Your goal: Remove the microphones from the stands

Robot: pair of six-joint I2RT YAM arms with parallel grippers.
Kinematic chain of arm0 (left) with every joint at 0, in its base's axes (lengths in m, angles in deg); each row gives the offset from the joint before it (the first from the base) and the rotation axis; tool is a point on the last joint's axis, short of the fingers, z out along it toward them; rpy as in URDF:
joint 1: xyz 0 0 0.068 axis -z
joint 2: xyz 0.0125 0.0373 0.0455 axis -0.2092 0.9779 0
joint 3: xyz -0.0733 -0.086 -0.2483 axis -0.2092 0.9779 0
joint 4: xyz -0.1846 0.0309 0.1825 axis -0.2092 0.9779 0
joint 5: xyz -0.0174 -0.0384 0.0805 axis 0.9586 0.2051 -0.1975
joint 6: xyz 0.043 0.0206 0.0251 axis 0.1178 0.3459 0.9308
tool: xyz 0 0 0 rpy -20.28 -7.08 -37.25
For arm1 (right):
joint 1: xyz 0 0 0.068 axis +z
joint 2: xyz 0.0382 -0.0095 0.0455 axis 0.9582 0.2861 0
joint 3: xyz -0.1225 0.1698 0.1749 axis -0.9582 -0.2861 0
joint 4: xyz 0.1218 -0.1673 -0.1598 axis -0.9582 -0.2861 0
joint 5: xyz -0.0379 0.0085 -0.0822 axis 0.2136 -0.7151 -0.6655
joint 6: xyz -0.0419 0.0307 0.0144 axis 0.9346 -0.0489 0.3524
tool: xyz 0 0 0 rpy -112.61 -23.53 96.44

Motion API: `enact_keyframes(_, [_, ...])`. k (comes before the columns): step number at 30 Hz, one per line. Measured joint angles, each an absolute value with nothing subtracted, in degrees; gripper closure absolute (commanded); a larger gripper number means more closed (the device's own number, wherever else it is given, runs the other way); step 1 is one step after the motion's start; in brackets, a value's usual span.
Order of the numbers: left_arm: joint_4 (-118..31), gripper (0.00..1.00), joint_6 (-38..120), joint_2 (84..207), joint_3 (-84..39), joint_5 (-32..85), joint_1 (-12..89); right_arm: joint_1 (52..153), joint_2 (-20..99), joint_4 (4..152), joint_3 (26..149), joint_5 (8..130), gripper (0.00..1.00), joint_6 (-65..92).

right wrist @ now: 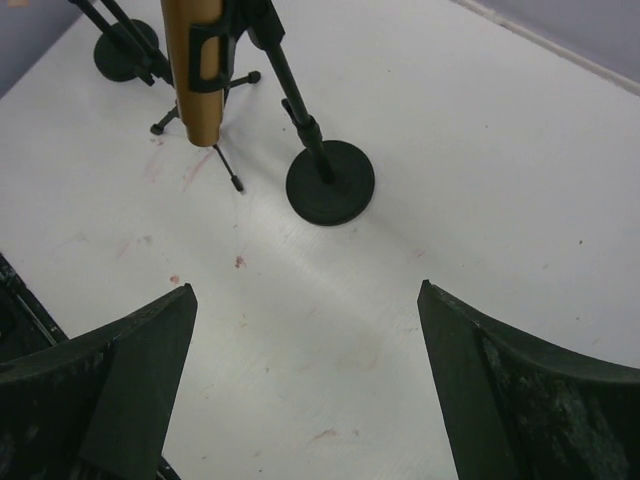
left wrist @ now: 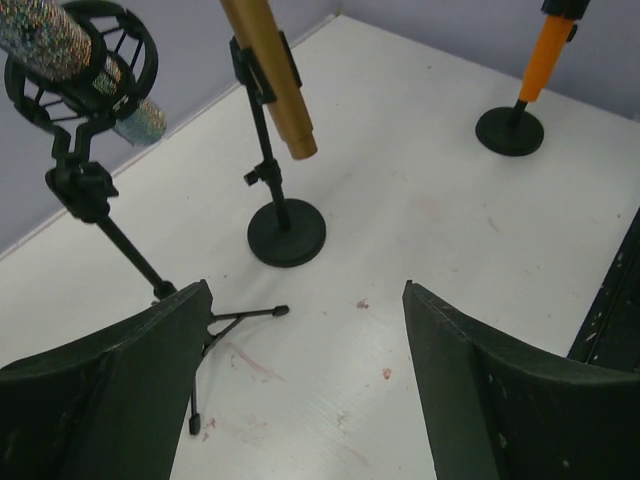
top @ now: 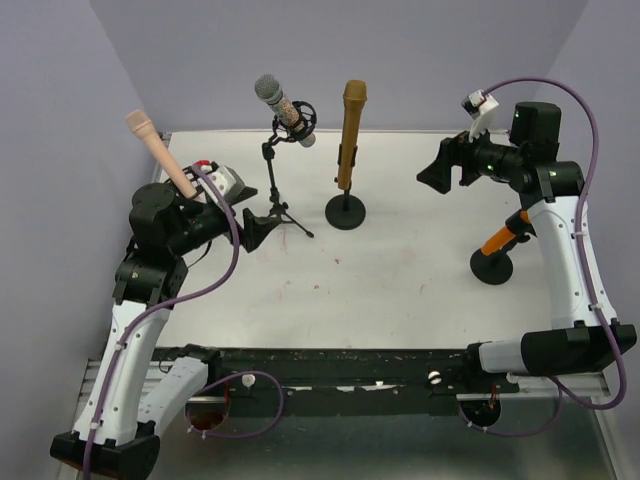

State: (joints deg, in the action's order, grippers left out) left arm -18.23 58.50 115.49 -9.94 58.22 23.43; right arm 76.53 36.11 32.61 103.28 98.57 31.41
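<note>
Mic (top: 352, 130), gold, clipped upright on round-base stand (top: 346, 211), ahead of both grippers, well apart from either. Spread wide and empty: left gripper (left wrist: 305, 292), right gripper (right wrist: 307, 288). Probably rigid, smooth, light; best pinched on bare barrel below clip (right wrist: 205, 50), stand steadied.

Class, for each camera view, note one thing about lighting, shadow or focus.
Top view: soft, even light, everything sharp, only faint shadows on the table. Left wrist view: the glitter microphone close to the lens looks slightly soft. Right wrist view: a pale glare patch on the table beside the round base.
</note>
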Motion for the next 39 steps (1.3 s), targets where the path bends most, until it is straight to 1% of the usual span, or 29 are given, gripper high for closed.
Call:
enact_keyframes(4, [-22.7,0.24,52.3,120.9,-16.1,60.4,25.4,76.5,37.5,32.7,105.4,100.8,0.02,30.2])
enact_keyframes(7, [-25.4,0.25,48.5,124.8,-19.3,61.3,27.5,76.5,38.6,32.4,107.3,101.4,0.03,29.4])
enact_keyframes(10, [-27.1,0.24,46.1,127.6,-21.4,61.4,30.5,76.5,38.9,32.2,109.7,101.4,0.04,28.2])
enact_keyframes(13, [-28.2,0.21,44.9,128.9,-22.1,60.2,34.0,76.5,38.1,32.2,110.8,101.2,0.04,27.0])
enact_keyframes(17, [-29.8,0.19,43.2,130.7,-23.2,50.5,40.9,76.5,36.0,32.0,110.1,100.0,0.04,26.1])
enact_keyframes(21, [-30.2,0.19,42.4,133.9,-24.3,33.8,49.3,76.5,33.1,32.3,107.4,99.0,0.04,24.2])
enact_keyframes(23, [-30.4,0.14,42.1,136.1,-25.5,29.0,51.3,76.5,31.4,32.7,105.0,98.8,0.04,23.0])
enact_keyframes(24, [-30.5,0.06,41.8,137.9,-26.4,26.0,52.4,76.5,30.5,32.7,103.6,98.7,0.04,22.6])
enact_keyframes(25, [-30.6,0.04,41.5,139.7,-27.3,23.7,53.2,76.5,29.7,32.7,102.4,98.4,0.03,22.4])
enact_keyframes(29, [-30.8,0.04,40.1,146.4,-30.1,17.2,53.8,76.5,27.2,32.6,99.1,97.0,0.03,21.9])
enact_keyframes(35, [-31.7,0.05,40.4,154.8,-34.0,10.9,53.8,75.9,24.4,32.8,96.9,96.7,0.03,21.1])
enact_keyframes(39, [-33.9,0.05,41.9,159.0,-34.9,7.4,53.8,75.8,23.5,32.8,95.5,96.7,0.03,20.0])
